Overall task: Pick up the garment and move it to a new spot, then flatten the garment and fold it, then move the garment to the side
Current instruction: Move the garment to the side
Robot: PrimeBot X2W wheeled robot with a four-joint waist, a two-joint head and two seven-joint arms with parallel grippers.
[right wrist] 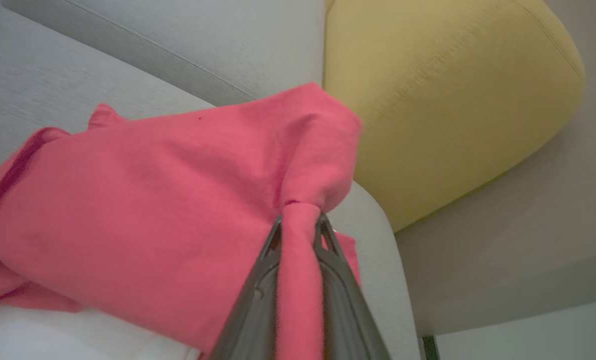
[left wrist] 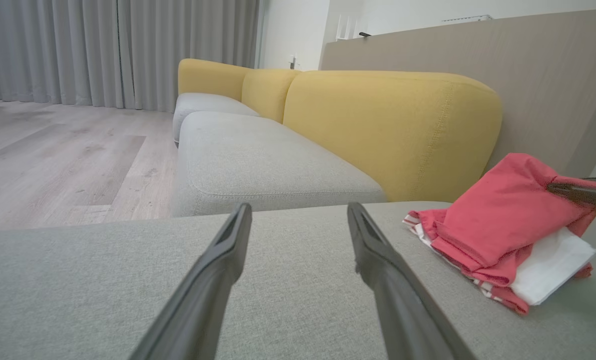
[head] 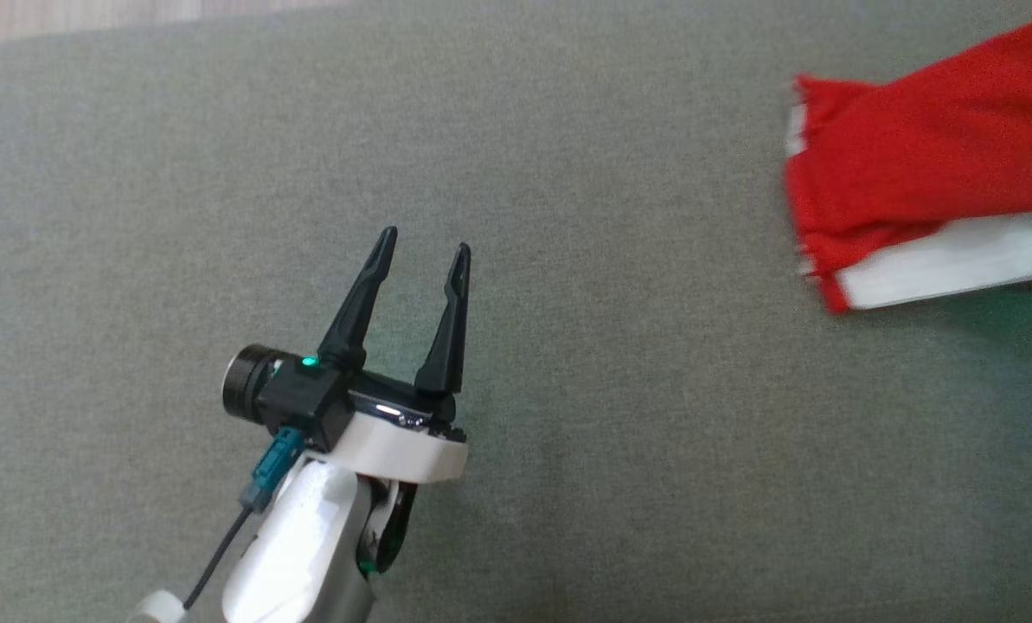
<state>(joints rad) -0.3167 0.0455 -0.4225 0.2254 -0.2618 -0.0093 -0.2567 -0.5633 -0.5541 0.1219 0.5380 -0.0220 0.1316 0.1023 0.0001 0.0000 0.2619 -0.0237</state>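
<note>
Head view, looking down on a grey woven-fabric sofa seat (head: 567, 130): my left gripper (head: 425, 240) sits in the lower left of centre, with its pale forearm rising from the bottom edge. Its two long dark jaws are spread open with nothing between them, pointing up the frame over bare cushion. The task's thing, a red and white folded cloth garment (head: 913, 156), lies in the upper right of the frame and runs off the right edge, well apart from the left gripper. Red cloth lies on top, and a white layer shows along its lower edge. In the left wrist view, the left gripper (left wrist: 298, 207) rises from the bottom edge, jaws apart, above the same grey seat. The garment (left wrist: 497, 220) is at the lower right, its lower layers resting on the cushion and its red top layer drawn up toward the right edge. There the dark tip of my right gripper (left wrist: 582, 192) meets the cloth. Behind stand a mustard-yellow padded sofa backrest (left wrist: 392, 125), a pale wood-plank floor (left wrist: 53, 150) and long grey curtains (left wrist: 103, 50). In the right wrist view, the right gripper (right wrist: 300, 220) has its jaws closed on a pinched fold of the garment (right wrist: 153, 200). The red cloth fills the left and centre, with the yellow backrest (right wrist: 442, 100) at the upper right.
</note>
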